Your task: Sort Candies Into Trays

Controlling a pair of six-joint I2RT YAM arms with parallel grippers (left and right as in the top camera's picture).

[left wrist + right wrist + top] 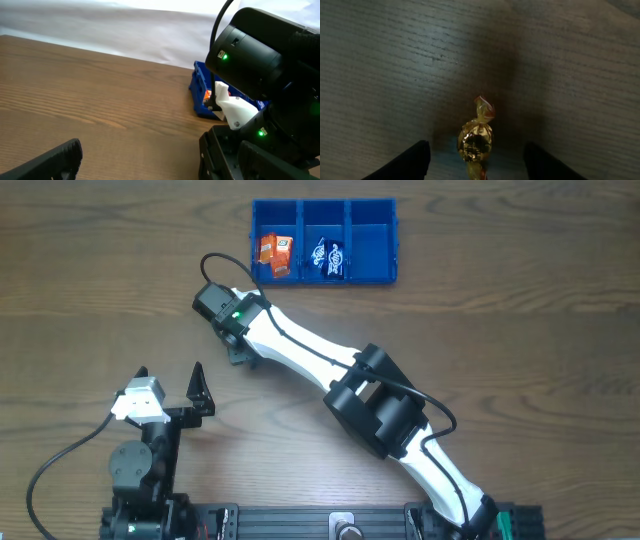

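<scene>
We are holding our right arm (pixel 380 405) stretched from its base at the right, across the middle of the wooden table (pixel 520 340). The right gripper (pixel 238 356) is sitting close over the wood, just below the left end of the blue tray (pixel 323 281). Its fingers (pixel 407 161) are standing spread wide. A gold-wrapped candy (pixel 475 141) is lying on the table between them, touching neither finger, with one twisted wrapper end pointing away from the wrist.

We are resting our left gripper (pixel 172 380) near its own base at the lower left, well apart from the candy and the tray, with its two fingers also spread over the wood.

The tray is lying at the far side of the table and is divided into three compartments. Orange-wrapped candies (pixel 275 255) are sitting in the left compartment, and blue-and-white-wrapped candies (pixel 328 257) are sitting in the middle one.
</scene>
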